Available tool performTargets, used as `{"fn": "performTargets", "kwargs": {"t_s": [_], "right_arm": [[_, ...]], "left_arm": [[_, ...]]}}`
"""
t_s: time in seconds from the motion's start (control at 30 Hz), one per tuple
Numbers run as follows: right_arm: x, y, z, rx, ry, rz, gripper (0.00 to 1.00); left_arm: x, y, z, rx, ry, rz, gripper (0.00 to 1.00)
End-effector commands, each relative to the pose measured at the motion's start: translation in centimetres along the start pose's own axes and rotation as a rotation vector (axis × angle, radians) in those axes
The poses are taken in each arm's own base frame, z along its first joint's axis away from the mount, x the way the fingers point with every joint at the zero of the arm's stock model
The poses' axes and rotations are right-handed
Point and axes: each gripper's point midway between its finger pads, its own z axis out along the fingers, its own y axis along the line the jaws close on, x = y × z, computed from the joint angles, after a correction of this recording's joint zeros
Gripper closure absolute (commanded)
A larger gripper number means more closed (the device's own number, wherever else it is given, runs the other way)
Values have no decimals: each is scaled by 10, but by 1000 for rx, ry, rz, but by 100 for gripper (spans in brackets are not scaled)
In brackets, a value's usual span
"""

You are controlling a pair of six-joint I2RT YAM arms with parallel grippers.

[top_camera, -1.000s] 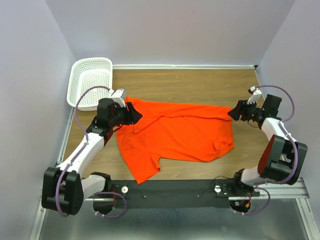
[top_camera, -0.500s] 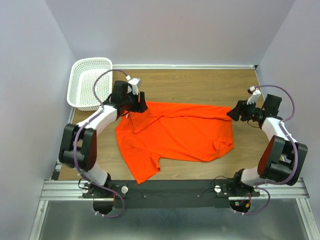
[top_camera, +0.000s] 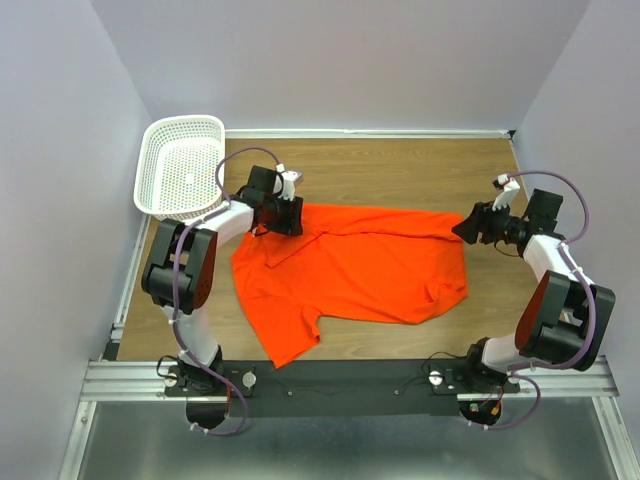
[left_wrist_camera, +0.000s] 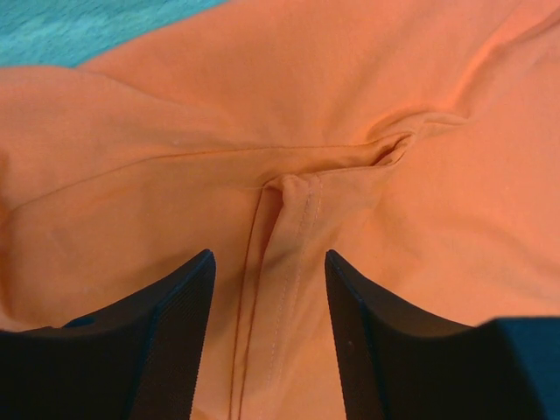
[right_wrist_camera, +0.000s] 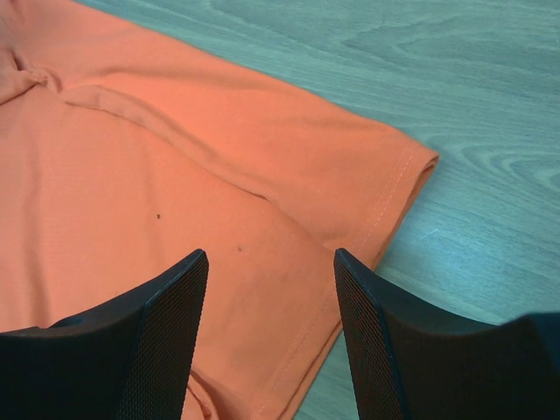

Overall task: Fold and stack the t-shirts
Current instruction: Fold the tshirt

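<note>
Wooden table [top_camera: 400, 165] carries the orange t-shirt [top_camera: 360, 265], spread out and unfolded — left tool [left_wrist_camera: 267, 262] parted over a puckered seam, right tool [right_wrist_camera: 271, 258] parted above the far-right corner, neither holding cloth, likely poised to pinch for folding.

bright orange-red t-shirt [top_camera: 360, 265] lies spread flat, rumpled, upper edge folded over.
</note>
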Motion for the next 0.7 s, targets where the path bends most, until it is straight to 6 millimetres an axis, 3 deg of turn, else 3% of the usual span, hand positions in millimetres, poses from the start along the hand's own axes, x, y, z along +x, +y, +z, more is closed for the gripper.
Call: {"fn": "performTargets", "kwargs": {"t_s": [0.0,0.23,0.37,0.67], "right_arm": [[2,3,-2,-28,5,9,33],[2,2,-3,-30,2,13,33],[2,2,-4,-28,0,14,33],[2,1,-5,-28,0,20,33]], "left_arm": [[3,-5,9,11,32,28,41],[9,-6,15,20,58,23,48],[7,-7,15,25,57,23,58],[2,-28,0,86,29,38,75]]}}
